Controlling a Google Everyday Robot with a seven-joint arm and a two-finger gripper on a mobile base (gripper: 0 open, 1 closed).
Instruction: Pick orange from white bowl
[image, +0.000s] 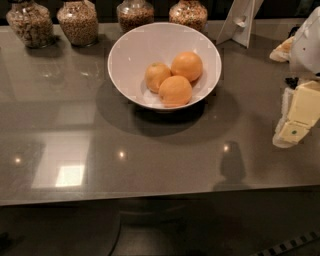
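The orange (187, 66) lies in the white bowl (130, 55), at the back right of the heap, so the pick has not begun in any way that shows: nothing is lifted and nothing is touched. It rests against two other fruits, a smaller, paler yellowish one (156, 76) to its left and a slightly lighter orange one (175, 91) in front of it. All three are packed close on the bowl's floor, right of centre.

The reach, the grasp and the lift out over the rim are all left to do.

The bowl stands on the grey desk (150, 160), towards the back. Behind it is a row of four glass jars (77, 21), each filled with what look like grains or nuts, though the contents are hard to make out.

The gripper (295, 122) hangs at the far right edge, well apart from the bowl and above the desk. It is open.
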